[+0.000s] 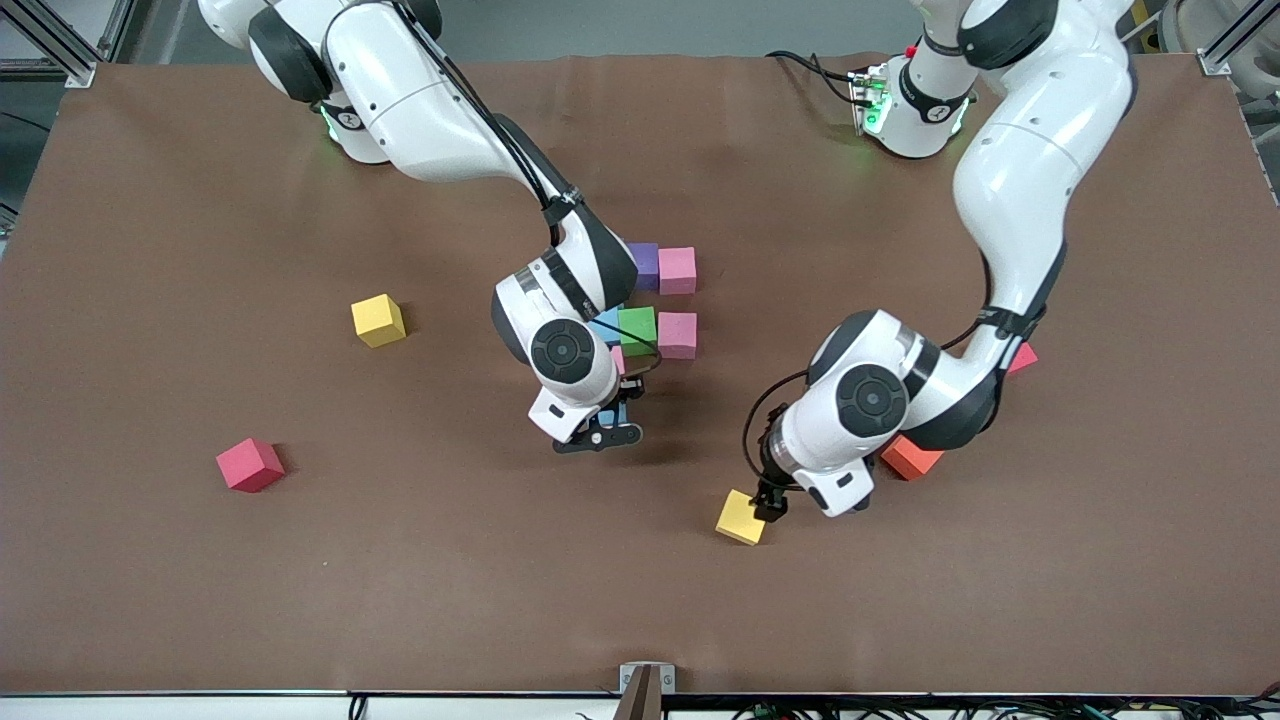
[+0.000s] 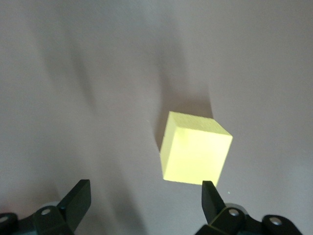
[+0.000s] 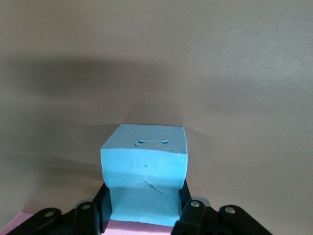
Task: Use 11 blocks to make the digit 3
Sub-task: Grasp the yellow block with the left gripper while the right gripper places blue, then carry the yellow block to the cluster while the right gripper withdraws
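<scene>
1. Blocks: purple point(image 1: 644, 264), pink point(image 1: 677, 270), green point(image 1: 637, 325) and a second pink point(image 1: 678, 335) clustered mid-counter point(image 1: 150, 600), partly hidden by the right arm.
2. Right gripper point(image 1: 604, 433): over the counter beside the cluster; only its wrist view shows the fingers point(image 3: 188, 215) clamping a blue block point(image 3: 145, 171).
3. Left gripper point(image 1: 771, 503): fingers point(image 2: 78, 198) spread wide over a yellow block point(image 1: 741, 517).
4. Strays: another yellow block point(image 1: 378, 320), red cube point(image 1: 250, 465), orange block point(image 1: 910, 458).

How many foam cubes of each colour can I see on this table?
Yellow cubes: 2
Pink cubes: 3, one mostly hidden
Blue cubes: 2, one held in the right pincer
Red cubes: 2
Green cube: 1
Purple cube: 1
Orange cube: 1
Total in view: 12
</scene>
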Controlling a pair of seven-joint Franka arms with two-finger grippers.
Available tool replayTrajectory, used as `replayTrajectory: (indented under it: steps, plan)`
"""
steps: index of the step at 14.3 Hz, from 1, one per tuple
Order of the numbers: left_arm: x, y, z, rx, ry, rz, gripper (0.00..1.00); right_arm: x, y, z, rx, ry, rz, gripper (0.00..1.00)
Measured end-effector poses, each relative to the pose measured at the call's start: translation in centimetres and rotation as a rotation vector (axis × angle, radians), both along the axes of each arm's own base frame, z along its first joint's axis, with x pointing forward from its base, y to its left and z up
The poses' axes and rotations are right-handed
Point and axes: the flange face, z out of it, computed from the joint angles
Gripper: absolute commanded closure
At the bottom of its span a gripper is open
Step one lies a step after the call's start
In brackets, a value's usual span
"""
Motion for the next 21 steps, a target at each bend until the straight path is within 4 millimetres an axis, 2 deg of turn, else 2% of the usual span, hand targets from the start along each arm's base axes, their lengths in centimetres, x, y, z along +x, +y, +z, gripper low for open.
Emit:
replayTrajectory:
  steps: [2, 6, 12, 13, 14, 15, 16, 18, 19, 20, 21]
  plan:
    - [0.8, -0.1, -0.8, -0.022, -0.025, -0.018, 0.00, -0.2, 0.2, 0.0, 0.002, 0.005, 0.004, 0.77]
    - [2.3, 1.1, -2.6, -0.037, -0.074, -0.072, 0.00, -0.2, 0.1, -0.1, 0.000, 0.013, 0.008, 0.77]
    - [2.8, 0.6, -4.8, -0.028, -0.138, -0.152, 0.00, -0.2, -0.5, -0.1, -0.011, 0.039, 0.029, 0.75]
    - [2.8, 0.4, -5.2, -0.032, -0.143, -0.156, 0.00, -0.2, -0.5, -0.1, -0.011, 0.039, 0.029, 0.66]
    - [2.8, 0.4, -5.5, -0.037, -0.148, -0.156, 0.00, -0.2, -0.5, -0.1, -0.011, 0.040, 0.029, 0.50]
    - [2.8, 0.4, -5.9, -0.040, -0.149, -0.155, 0.00, -0.2, -0.5, -0.1, -0.011, 0.040, 0.029, 0.21]
    - [2.8, 0.4, -6.3, -0.041, -0.149, -0.155, 0.00, -0.2, -0.5, -0.1, -0.011, 0.040, 0.028, 0.00]
    - [2.9, 0.7, -7.0, -0.040, -0.153, -0.159, 0.00, -0.3, -0.6, -0.3, -0.019, 0.052, 0.029, 0.00]
    - [3.0, 0.8, -7.4, -0.043, -0.159, -0.159, 0.04, -0.3, -0.7, -0.4, -0.020, 0.055, 0.028, 0.00]
    - [3.1, 0.8, -7.9, -0.049, -0.167, -0.157, 0.17, -0.3, -0.8, -0.4, -0.020, 0.055, 0.027, 0.00]
    - [3.1, 0.9, -8.3, -0.052, -0.170, -0.155, 0.33, -0.2, -0.8, -0.3, -0.019, 0.053, 0.027, 0.00]
